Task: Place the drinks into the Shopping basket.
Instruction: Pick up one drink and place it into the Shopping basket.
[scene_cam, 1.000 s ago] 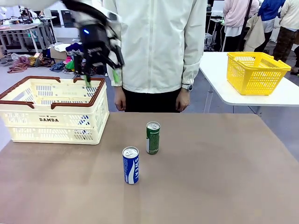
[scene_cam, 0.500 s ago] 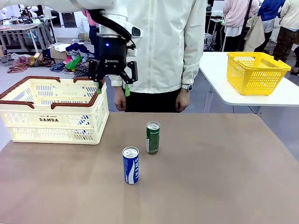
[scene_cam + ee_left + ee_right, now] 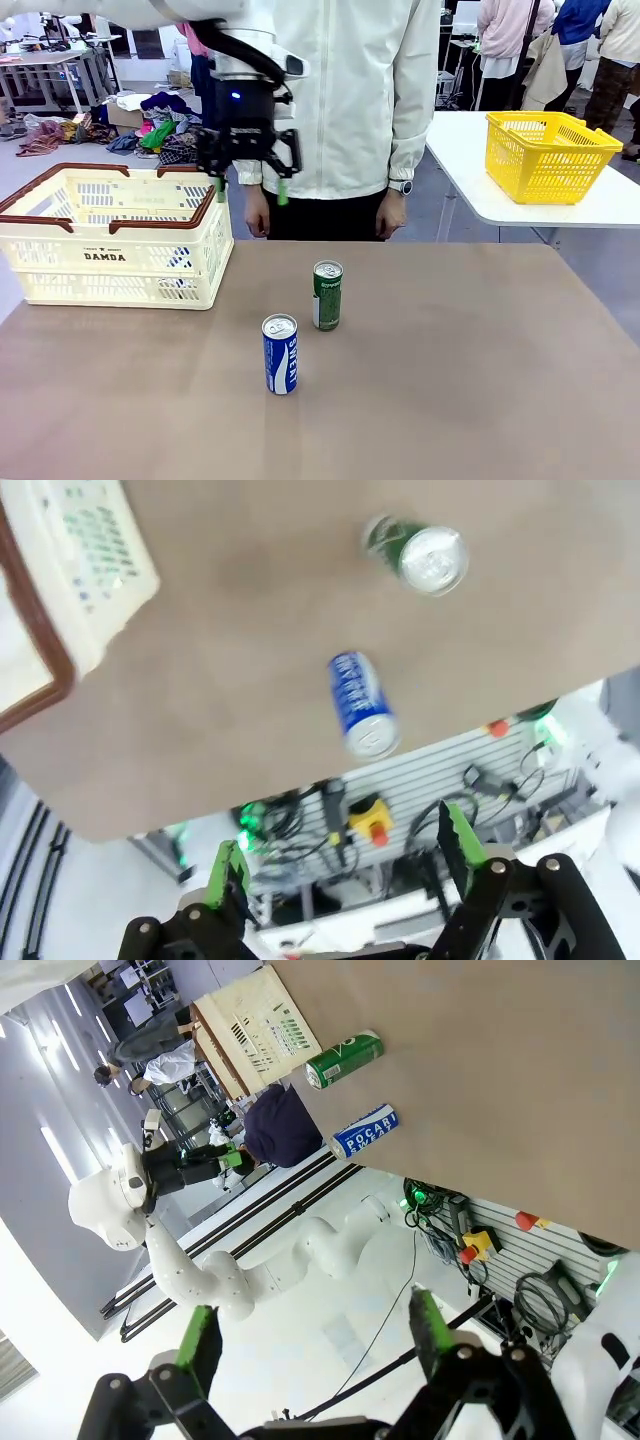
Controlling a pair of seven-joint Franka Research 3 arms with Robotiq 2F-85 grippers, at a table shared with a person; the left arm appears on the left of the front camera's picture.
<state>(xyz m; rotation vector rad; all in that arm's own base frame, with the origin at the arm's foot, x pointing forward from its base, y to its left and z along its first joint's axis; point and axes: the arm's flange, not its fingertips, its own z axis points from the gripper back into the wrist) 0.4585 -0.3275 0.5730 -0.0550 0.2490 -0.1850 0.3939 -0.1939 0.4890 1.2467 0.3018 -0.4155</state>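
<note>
The jaws of the left gripper (image 3: 250,190) are wide apart and empty. Its fingers point down, high over the far side of the table (image 3: 450,380), in front of the person (image 3: 340,100) and just past the basket's (image 3: 60,260) right end. The right gripper (image 3: 315,1335) is also spread wide and holds nothing.

Both drinks stand upright on the table, outside the basket. The green can (image 3: 327,296) is the farther one, and the blue can (image 3: 280,355) is nearer the robot, a little to the left and apart from it. The basket sits at the table's left side.

The step in hand looks like the reach for a first can, probably the green one, which is nearest below the fingers. Done well, the gripper descends straight, a pad on each side of the can's body below the silver top. It should keep clear of the blue can, then lift above the brown rim before crossing.
</note>
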